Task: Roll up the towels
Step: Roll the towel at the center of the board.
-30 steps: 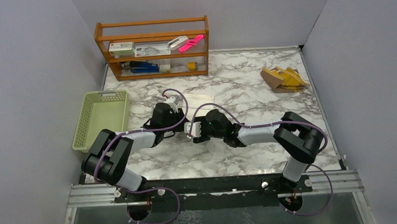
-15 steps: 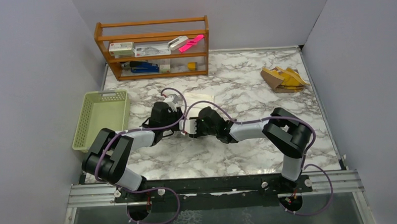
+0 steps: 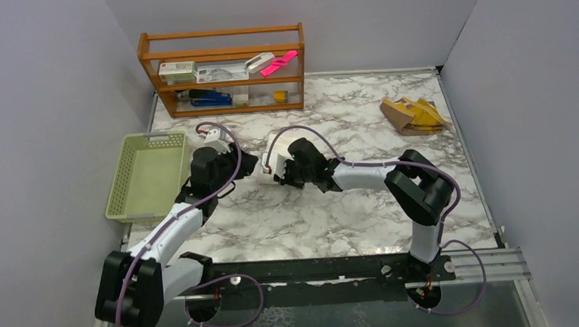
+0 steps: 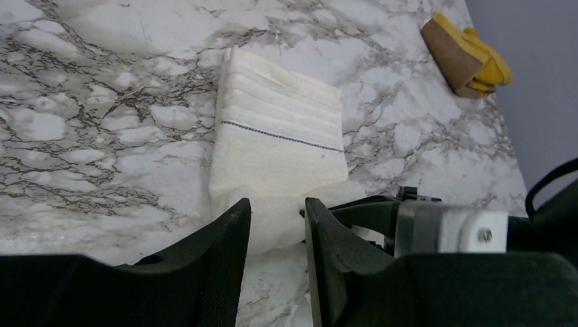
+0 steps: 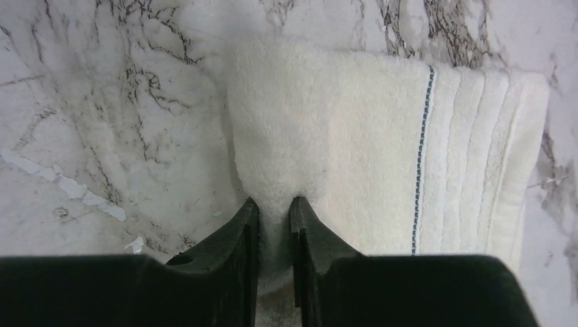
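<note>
Altogether, one white towel, one yellow towel, one basket.

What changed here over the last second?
The right fingers moved forward-left and closed on the white towel edge. The left arm swung leftward; the left fingers stand apart raised clear of the towel. Yellow towel, basket and shelf stayed put.

The left arm and right arm consist of white tubular links between black joint housings. A purple cable runs externally along each arm in loose loops. The left gripper and right gripper have matte black fingers with finely textured inner faces. A white bracket carries one screw.
</note>
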Robot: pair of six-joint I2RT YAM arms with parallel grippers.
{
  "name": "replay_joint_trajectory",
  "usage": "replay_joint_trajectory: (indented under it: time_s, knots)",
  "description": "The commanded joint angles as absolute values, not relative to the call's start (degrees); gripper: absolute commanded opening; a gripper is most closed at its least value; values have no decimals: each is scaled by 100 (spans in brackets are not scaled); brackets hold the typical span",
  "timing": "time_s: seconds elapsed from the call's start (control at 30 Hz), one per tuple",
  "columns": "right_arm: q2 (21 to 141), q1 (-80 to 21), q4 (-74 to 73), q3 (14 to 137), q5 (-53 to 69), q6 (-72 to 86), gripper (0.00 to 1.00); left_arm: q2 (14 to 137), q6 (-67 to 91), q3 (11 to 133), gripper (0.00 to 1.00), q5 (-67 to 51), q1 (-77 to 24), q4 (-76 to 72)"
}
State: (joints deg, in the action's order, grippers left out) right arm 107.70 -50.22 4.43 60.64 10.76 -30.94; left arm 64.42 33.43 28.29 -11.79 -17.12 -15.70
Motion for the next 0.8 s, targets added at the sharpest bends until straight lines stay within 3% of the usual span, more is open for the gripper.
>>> replay_joint_trajectory:
  time_s: [0.0, 0.1, 0.3, 0.47, 0.77]
  knots:
    - [10850, -4878, -352, 6428, 2122, -1751, 11, 5731, 3745, 2513, 39, -875, -1656, -1260]
    - [10800, -4757, -639, 6606, 2923, -998, 6, 5428, 3734, 2428, 39, -1035, -1652, -1143]
    - [10663, -4235, -569, 6440, 4685, 297, 7, 5077, 3742, 2250, 39, -1633, -1661, -1106]
    - [11212, -3680, -419, 6452, 6033, 1158, 9, 4932, 3963, 1962, 40, -1956, -1668, -1363]
    - [12246, -3541, -500, 6984, 6846, 1735, 11, 5056, 3965, 1819, 40, -2151, -1802, -1508]
